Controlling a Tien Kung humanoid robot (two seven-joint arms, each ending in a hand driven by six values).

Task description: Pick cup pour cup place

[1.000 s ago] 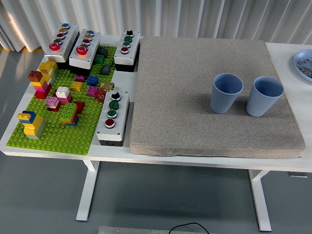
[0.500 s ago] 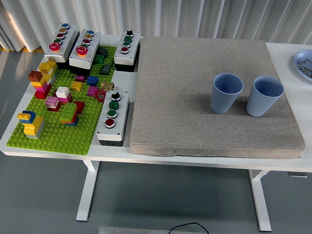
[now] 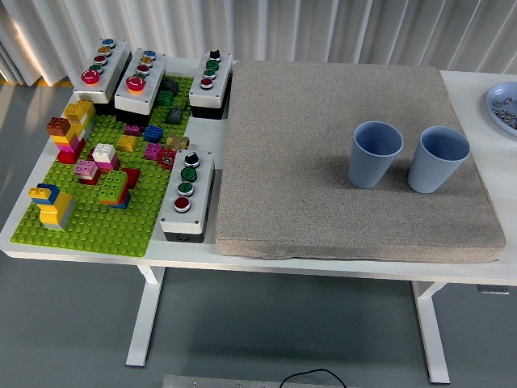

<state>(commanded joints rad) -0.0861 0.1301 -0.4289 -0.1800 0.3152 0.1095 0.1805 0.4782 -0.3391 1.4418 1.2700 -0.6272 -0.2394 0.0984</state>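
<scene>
Evidently nothing is started: two blue cups, the left cup [image 3: 376,153] and right cup [image 3: 437,158], stand upright, close together, on the grey mat [image 3: 323,162] toward the surface's right edge, mouths up for pouring. Neither robot hand is visible.

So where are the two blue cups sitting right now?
In the head view, both blue cups stand upright side by side, close together, on the right part of the grey mat, with a blue plate beyond at the table's right edge.

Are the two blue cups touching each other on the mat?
No, the left cup and right cup stand apart on the grey mat, with mat visible between them.
</scene>
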